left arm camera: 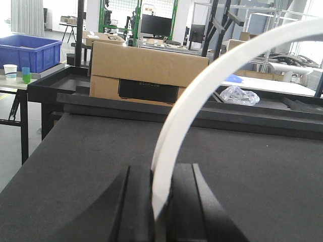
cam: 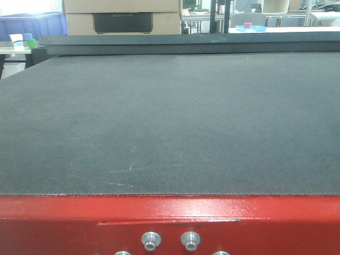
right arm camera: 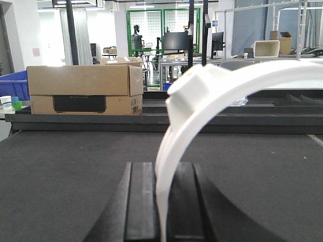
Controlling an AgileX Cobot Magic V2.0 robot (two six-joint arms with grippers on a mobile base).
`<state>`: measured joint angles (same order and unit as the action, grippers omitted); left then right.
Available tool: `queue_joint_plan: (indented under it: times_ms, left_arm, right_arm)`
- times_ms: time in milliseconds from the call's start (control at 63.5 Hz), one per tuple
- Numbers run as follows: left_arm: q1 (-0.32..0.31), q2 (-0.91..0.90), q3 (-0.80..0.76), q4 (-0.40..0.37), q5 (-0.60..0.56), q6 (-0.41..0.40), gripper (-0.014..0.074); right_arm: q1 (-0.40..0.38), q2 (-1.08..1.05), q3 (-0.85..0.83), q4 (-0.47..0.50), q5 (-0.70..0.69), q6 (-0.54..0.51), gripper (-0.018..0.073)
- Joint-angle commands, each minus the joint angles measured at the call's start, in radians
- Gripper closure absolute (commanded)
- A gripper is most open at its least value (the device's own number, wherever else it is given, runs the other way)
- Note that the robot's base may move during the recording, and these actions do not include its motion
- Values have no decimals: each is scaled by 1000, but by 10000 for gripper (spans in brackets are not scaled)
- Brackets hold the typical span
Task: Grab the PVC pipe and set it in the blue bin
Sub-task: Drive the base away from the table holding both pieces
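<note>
In the left wrist view my left gripper (left arm camera: 161, 171) is shut and empty, and a white curved cable tie close to the camera arcs up and to the right above the dark table. In the right wrist view my right gripper (right arm camera: 164, 169) is shut and empty, behind a white curved cable tie with a blocky tab near its top. The blue bin (left arm camera: 30, 50) stands on a side table at the far left, beyond the dark table; it also shows in the front view (cam: 32, 24) and the right wrist view (right arm camera: 12, 83). Neither gripper shows in the front view.
A dark felt table (cam: 170, 122) with a red front edge (cam: 170, 223) fills the front view. A cardboard box (left arm camera: 146, 65) stands behind its raised far rim. Small cups (left arm camera: 15, 71) stand by the bin. A crumpled plastic bag (left arm camera: 239, 95) lies at the far right.
</note>
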<state>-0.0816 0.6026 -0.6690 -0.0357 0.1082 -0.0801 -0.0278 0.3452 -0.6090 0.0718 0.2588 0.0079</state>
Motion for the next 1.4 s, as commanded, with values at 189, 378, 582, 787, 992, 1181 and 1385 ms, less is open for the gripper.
queue_joint_plan:
  times_ms: [189,378,582,787,992,1181,1385]
  left_arm:
    - [4,-7,-3,2,-21,-2,707]
    - [4,-7,-3,2,-21,-2,707]
    - [4,-7,-3,2,-21,-2,707]
    - [4,-7,-3,2,-21,-2,707]
    - [4,-7,-3,2,-21,-2,707]
    - [4,-7,-3,2,-21,-2,707]
    - [4,-7,-3,2,-21,-2,707]
  right_arm:
    - [2,-4,0,-5,-27,-8,728]
    - [2,-4,0,-5,-27,-8,728]
    - [2,-4,0,-5,-27,-8,728]
    - [2,-4,0,-5,-27,-8,728]
    - [2,-4,0,-5,-27,-8,728]
    - [2,-4,0,-5,-27,-8,728]
    - [2,-4,0,-5,-27,-8,728]
